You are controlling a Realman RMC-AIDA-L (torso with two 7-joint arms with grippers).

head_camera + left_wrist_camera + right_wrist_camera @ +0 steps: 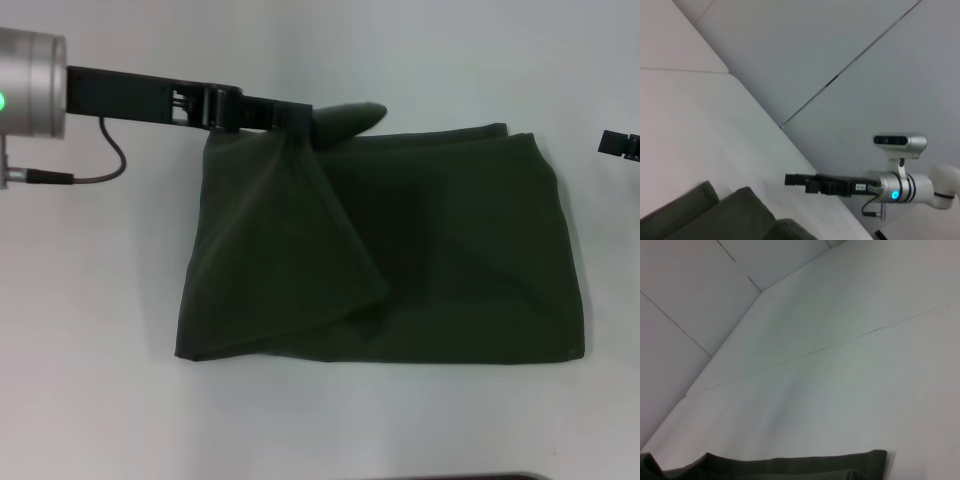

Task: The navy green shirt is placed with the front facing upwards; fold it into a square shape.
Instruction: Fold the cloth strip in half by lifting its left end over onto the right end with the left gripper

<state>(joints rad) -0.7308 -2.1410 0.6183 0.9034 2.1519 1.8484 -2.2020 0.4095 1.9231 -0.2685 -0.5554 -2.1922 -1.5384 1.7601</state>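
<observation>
The navy green shirt (400,250) is on the table (90,400), already folded down. My left gripper (305,120) pinches its far corner, dragging a flap across; squaring up remains.

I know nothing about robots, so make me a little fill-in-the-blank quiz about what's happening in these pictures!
1. The left gripper is pinching the far edge of the dark green ____.
2. A flap of the navy green shirt lies folded over its ____ half, seen from the robot's head.
3. The right gripper waits at the picture's right edge, ____ the cloth.
4. The shirt rests on a plain ____ table.

Missing words: shirt; left; not touching; white
</observation>
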